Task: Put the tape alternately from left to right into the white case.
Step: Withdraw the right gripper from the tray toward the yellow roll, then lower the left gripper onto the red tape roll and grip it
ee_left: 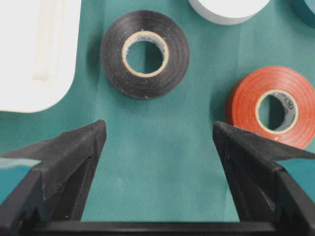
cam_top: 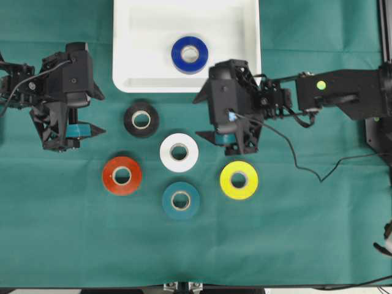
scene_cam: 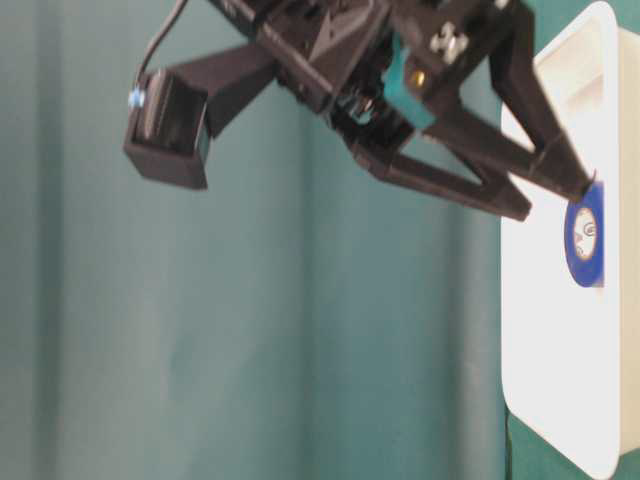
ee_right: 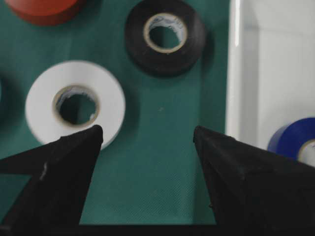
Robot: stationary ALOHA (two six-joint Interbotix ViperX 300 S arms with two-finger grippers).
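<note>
Black right gripper (cam_top: 207, 117) gapes wide, empty, just off the shallow white plastic case (cam_top: 131, 73); glossy blue tape roll (cam_top: 189, 54) lies inside, at its twelve o'clock. Left gripper (cam_top: 98, 114), equally spread and empty, faces the black tape roll (cam_top: 141, 119) at three o'clock: judged next pickup.

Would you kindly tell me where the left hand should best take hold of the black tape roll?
The black tape roll lies flat with its hole facing up. I would come straight down from above with the open left hand, one finger in the hole and one outside the wall, probably on the clear left side.
</note>
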